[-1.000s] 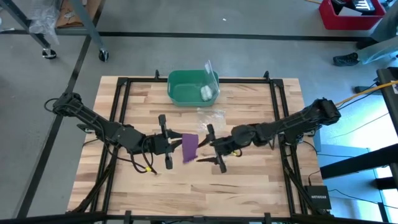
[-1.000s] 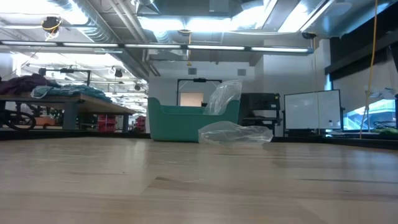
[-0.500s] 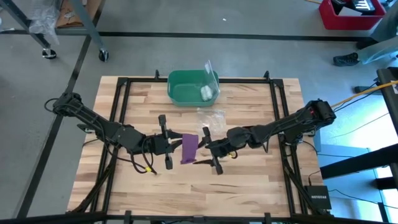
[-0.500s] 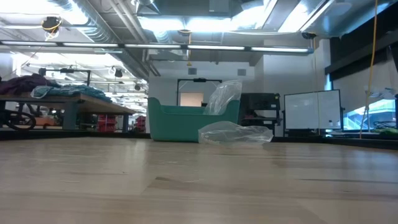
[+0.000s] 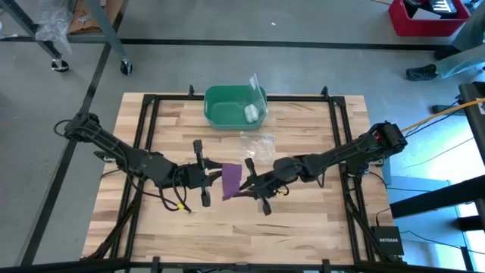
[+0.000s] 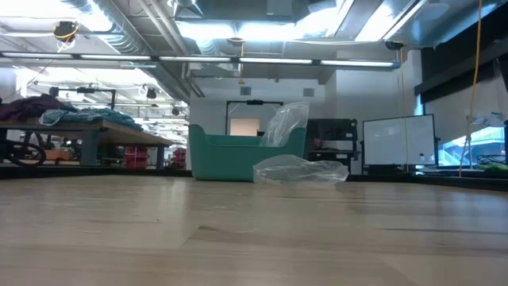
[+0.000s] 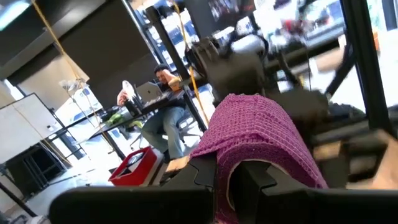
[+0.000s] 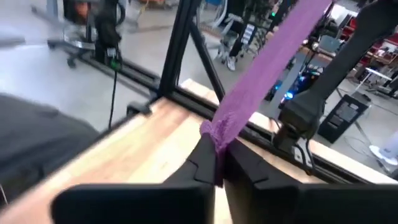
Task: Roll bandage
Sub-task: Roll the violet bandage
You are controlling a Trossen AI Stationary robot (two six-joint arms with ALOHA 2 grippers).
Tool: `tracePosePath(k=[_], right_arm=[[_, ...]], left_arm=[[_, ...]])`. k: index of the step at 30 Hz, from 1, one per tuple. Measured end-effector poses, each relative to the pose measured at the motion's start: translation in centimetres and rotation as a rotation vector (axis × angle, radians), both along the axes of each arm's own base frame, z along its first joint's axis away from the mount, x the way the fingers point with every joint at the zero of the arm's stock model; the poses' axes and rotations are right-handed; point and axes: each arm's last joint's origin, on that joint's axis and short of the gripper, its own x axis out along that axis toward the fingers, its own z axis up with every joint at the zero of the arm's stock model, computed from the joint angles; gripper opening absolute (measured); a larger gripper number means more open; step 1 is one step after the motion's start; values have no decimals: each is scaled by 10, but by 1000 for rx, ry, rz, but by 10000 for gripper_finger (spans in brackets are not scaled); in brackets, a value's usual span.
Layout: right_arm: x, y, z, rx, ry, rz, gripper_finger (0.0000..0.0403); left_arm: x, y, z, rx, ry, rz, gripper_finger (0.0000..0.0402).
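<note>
A green plastic tub point(image 5: 235, 106) is seen at the far side of the pale wooden table point(image 5: 303, 220), and a small white roll point(image 5: 251, 114) lies inside it. A clear crumpled plastic bag point(image 5: 258, 141) lies on the wood just in front of the tub. A black metal frame point(image 5: 339, 136) runs around the table top. Past the table, a red bin point(image 5: 424, 19) stands on the grey floor, and a small black box point(image 5: 387, 241) marked NETGEAR lies on the floor by the table's right corner. In the left wrist view, a person point(image 7: 163, 102) is seen sitting at a desk far off in the room. Nothing is seen between the two arms except the cloth.

The soft purple knitted bandage point(image 5: 231, 180) is held up above the middle of the table, between the two grippers. It is a flat, narrow strip with a woven, bumpy look. One end is draped over the left gripper point(image 7: 231, 182), whose jaws are clamped together on it. The other end is pinched in the right gripper point(image 8: 219, 163), whose jaws are also pressed together on the cloth. The strip is stretched in a straight slanting line away from the right gripper's fingers point(image 8: 202, 155).
</note>
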Motion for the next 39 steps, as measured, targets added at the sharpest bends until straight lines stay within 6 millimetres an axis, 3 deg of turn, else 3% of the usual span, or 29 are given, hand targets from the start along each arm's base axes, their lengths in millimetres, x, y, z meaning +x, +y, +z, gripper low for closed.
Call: tracePosePath(k=[5,9,17,20,29,32,39], right_arm=[[-5,13,-2,-90,-7,95,26],[-8,17,-10,-119,68,119,10],[-15,-3,-38,-88,425,32,42],[-13,-14,-43,-67,466,-39,43],[-9,-21,-36,45,444,-156,24],[-14,-25,-29,22,465,-221,50],[-38,-33,17,-11,448,-293,156]], left_arm=[[-2,0,11,-100,-118,-8,15],[-4,-4,10,-63,-100,26,15],[-8,-6,11,-27,-91,110,15],[-9,-3,14,-36,-100,134,15],[-6,-4,7,35,-30,136,15],[-6,-4,3,87,17,129,15],[0,-10,-5,155,53,5,15]])
